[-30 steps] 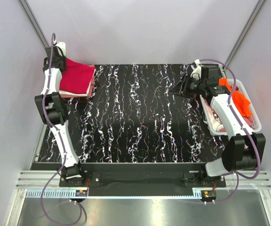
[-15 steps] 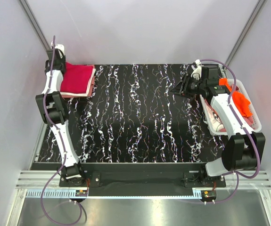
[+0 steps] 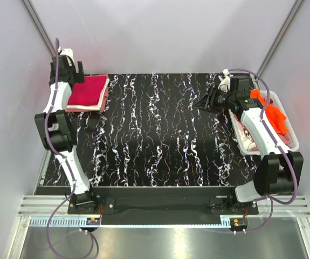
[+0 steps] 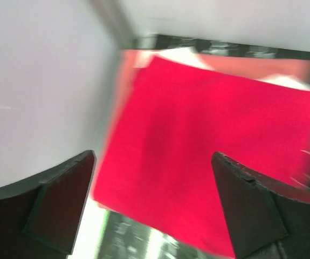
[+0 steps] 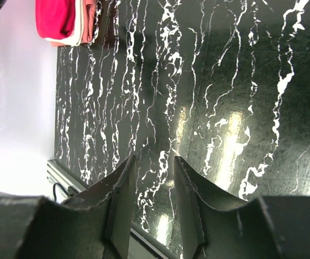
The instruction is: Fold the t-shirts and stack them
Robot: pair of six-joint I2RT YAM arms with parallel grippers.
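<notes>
The crimson-red t-shirt (image 3: 87,90) lies folded flat on top of a small stack at the far left corner of the table (image 3: 160,145), with a salmon-pink t-shirt (image 5: 89,16) and a white edge (image 5: 79,33) showing beneath it. It is soft, light cloth with no stiffness, so it will likely sag and come unfolded if it is lifted by one point. A pinch through a folded edge, or both corners at once, should hold it better than a grab at the middle. The smooth table probably lets the cloth slide when pushed.

The left end effector (image 4: 153,157) hangs above the stack with its fingers spread wide and nothing between them. The stack sits close to the left wall and the far table edge, leaving that arm little room on those sides.

A bright orange t-shirt (image 3: 275,116) is bunched in the white perforated basket (image 3: 296,144) at the right edge. It looks crumpled, so an upstanding ridge of cloth seems the easiest place to take hold. The right end effector (image 5: 153,159) hovers just left of the basket, over bare table. Its fingers have a narrow gap and hold nothing.

The dark marbled middle of the table gives wide room for spreading and folding.
</notes>
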